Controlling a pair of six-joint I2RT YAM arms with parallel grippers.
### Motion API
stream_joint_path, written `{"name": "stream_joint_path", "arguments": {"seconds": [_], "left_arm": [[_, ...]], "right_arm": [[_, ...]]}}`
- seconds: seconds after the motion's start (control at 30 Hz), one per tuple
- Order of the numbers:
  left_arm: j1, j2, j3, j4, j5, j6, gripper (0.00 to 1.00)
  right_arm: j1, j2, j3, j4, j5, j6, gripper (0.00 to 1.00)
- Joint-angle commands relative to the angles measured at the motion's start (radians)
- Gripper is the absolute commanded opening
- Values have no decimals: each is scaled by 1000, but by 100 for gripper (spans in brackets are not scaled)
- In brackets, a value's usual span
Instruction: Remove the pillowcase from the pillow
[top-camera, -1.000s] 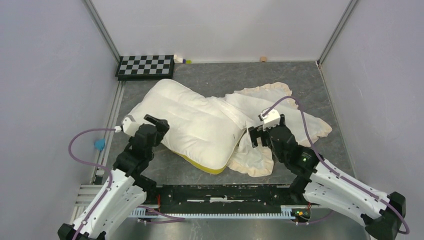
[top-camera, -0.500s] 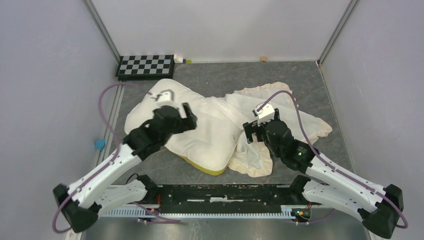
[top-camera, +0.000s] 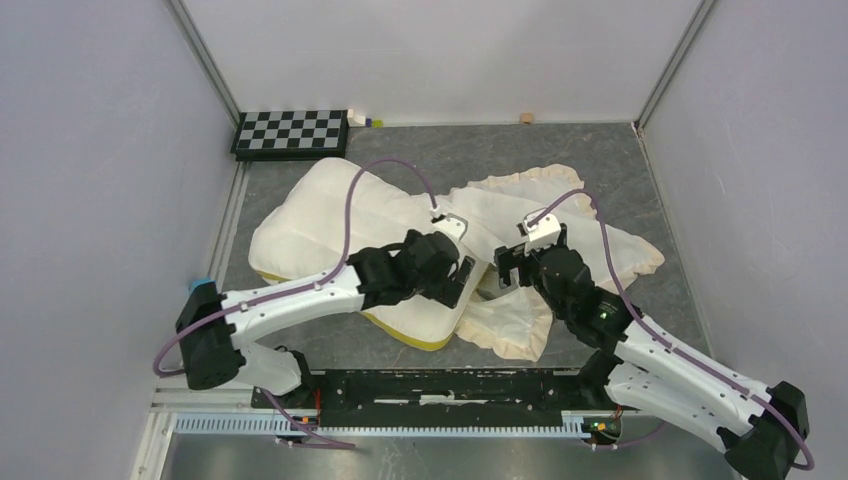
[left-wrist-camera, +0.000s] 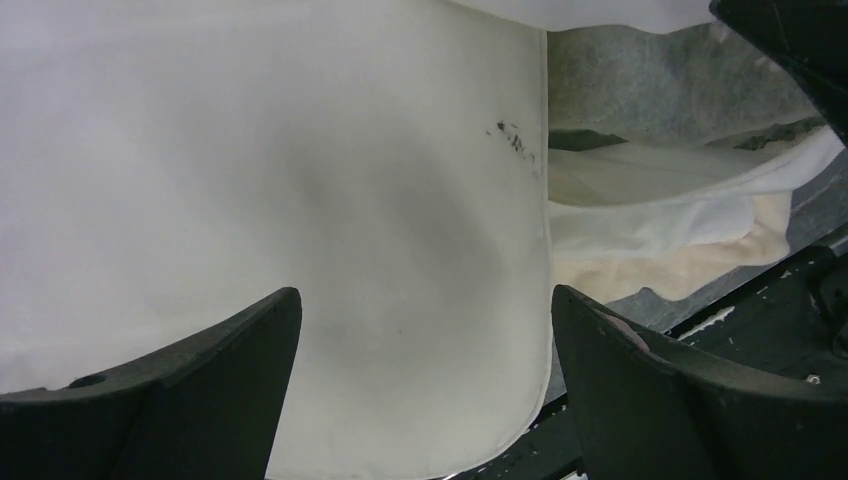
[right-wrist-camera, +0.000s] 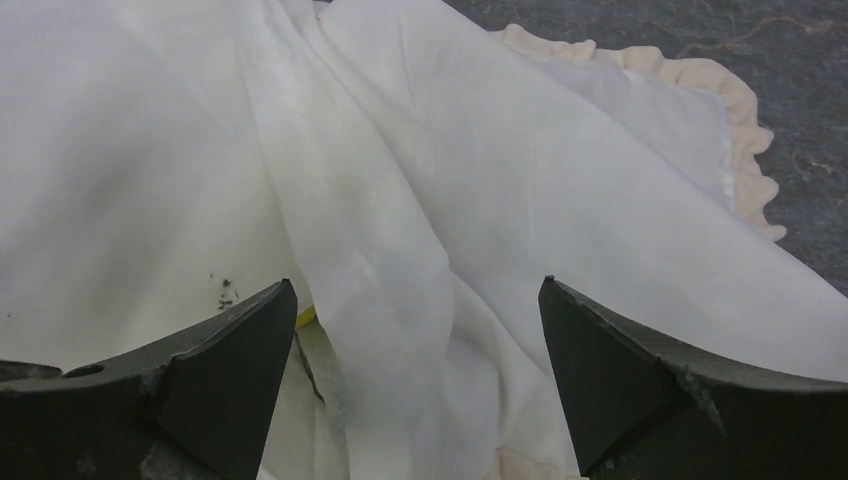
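The pillow (top-camera: 320, 215) lies at centre left, plump and cream, with a yellow band (top-camera: 410, 335) along its near edge. The pillowcase (top-camera: 600, 240) lies crumpled to its right, cream face up with a frilled edge, and its folds overlap the pillow's right end. My left gripper (top-camera: 462, 282) is open over the pillow's near right corner; the left wrist view shows the gripper (left-wrist-camera: 422, 292) straddling the pillow (left-wrist-camera: 300, 150), with the pillowcase (left-wrist-camera: 680, 215) beyond. My right gripper (top-camera: 508, 265) is open and empty (right-wrist-camera: 417, 282) just above pillowcase folds (right-wrist-camera: 560, 170) beside the pillow (right-wrist-camera: 120, 180).
A checkerboard (top-camera: 291, 132) lies at the back left, with a small white and green item (top-camera: 365, 121) beside it. A small wooden block (top-camera: 526, 118) sits at the back wall. A blue object (top-camera: 198, 285) is at the left edge. A black rail (top-camera: 450, 385) runs along the near edge.
My left arm has swung from the pillow's left side across it to its near right corner, close to the right gripper. The right gripper has barely moved.
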Motion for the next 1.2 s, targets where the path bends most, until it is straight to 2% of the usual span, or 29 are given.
{"name": "stream_joint_path", "arguments": {"seconds": [0.0,0.1,0.23,0.37,0.47,0.53,0.6,0.63,0.67,0.7,0.73,0.9,1.17], "left_arm": [[-27,100,57,3,25,84,100],[-27,153,55,7,-4,66,100],[-16,189,21,10,-7,24,100],[9,190,-35,6,-7,-18,100],[44,171,-87,6,-4,-38,88],[72,147,-123,10,-5,-48,68],[96,112,-163,22,-25,-60,40],[105,95,-185,32,-31,-65,24],[120,72,-204,45,-31,-71,10],[137,50,-226,58,-20,-78,3],[153,27,-252,79,2,-85,2],[282,-175,-401,204,78,-151,2],[480,-512,-498,216,84,-237,2]], "right_arm": [[-95,-3,-23,91,-180,24,98],[-190,23,-34,119,-317,42,98],[-231,111,-26,123,-443,29,98],[-237,209,-15,115,-437,30,98],[-238,262,-2,110,-351,37,98],[-241,294,7,111,-306,43,96],[-246,318,9,121,-272,57,80],[-249,329,8,129,-252,65,62],[-253,335,7,136,-240,75,39],[-262,335,2,138,-219,99,12],[-276,327,-8,165,-196,130,0],[-440,313,-20,259,-208,228,0],[-717,473,251,220,-261,324,0]]}}
